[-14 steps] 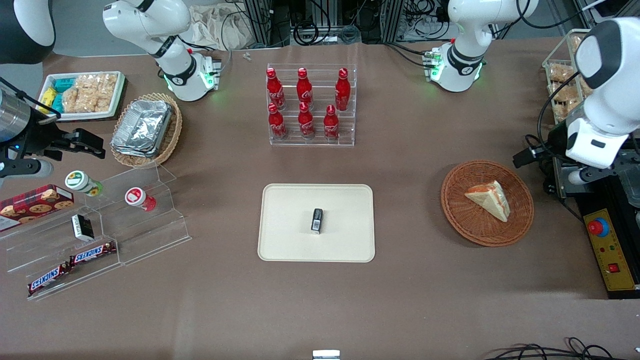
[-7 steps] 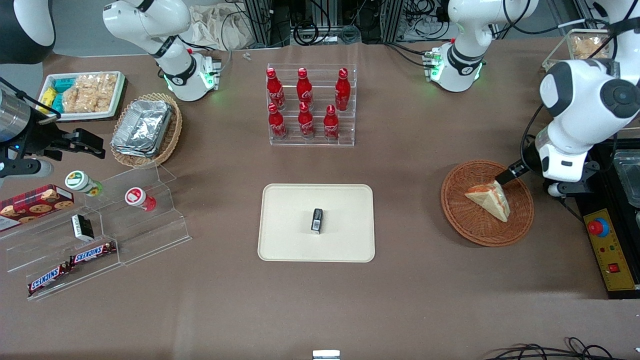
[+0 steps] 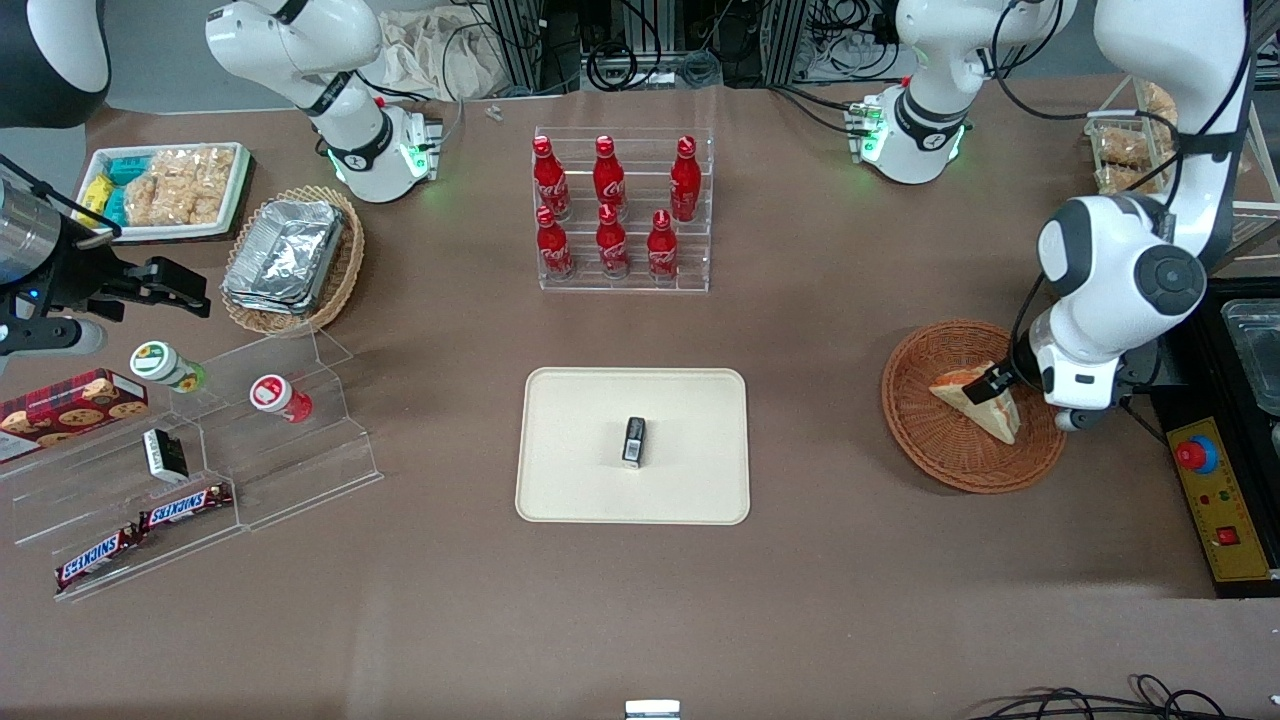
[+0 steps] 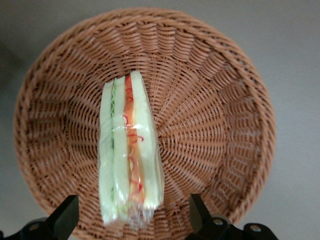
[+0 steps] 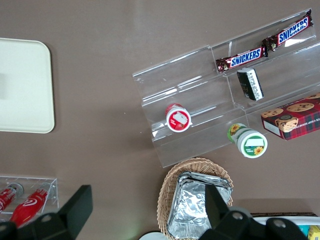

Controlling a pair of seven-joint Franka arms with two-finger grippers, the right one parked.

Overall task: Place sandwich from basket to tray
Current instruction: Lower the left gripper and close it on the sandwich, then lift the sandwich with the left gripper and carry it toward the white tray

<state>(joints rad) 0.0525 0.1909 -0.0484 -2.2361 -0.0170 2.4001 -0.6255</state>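
The sandwich (image 3: 978, 406), a wrapped wedge of pale bread with red-orange filling, lies in the round reddish-brown wicker basket (image 3: 925, 445) toward the working arm's end of the table. My gripper (image 3: 988, 388) hangs just above the sandwich's wide end. In the left wrist view the gripper (image 4: 132, 220) is open. Its two black fingers (image 4: 68, 216) straddle the sandwich (image 4: 129, 150) without touching it, with the basket (image 4: 215, 105) below. The cream-beige tray (image 3: 570, 450) lies at the table's middle, beside the basket.
A small black box (image 3: 633, 441) stands on the tray. A clear rack of red cola bottles (image 3: 622, 212) is farther from the camera. A control box with a red button (image 3: 1215, 492) sits beside the basket. Clear snack shelves (image 3: 200, 450) and a tan basket of foil containers (image 3: 290, 258) lie toward the parked arm's end.
The left arm has swung in from the table's edge and come down, bringing the gripper from beside the basket to just over the sandwich.
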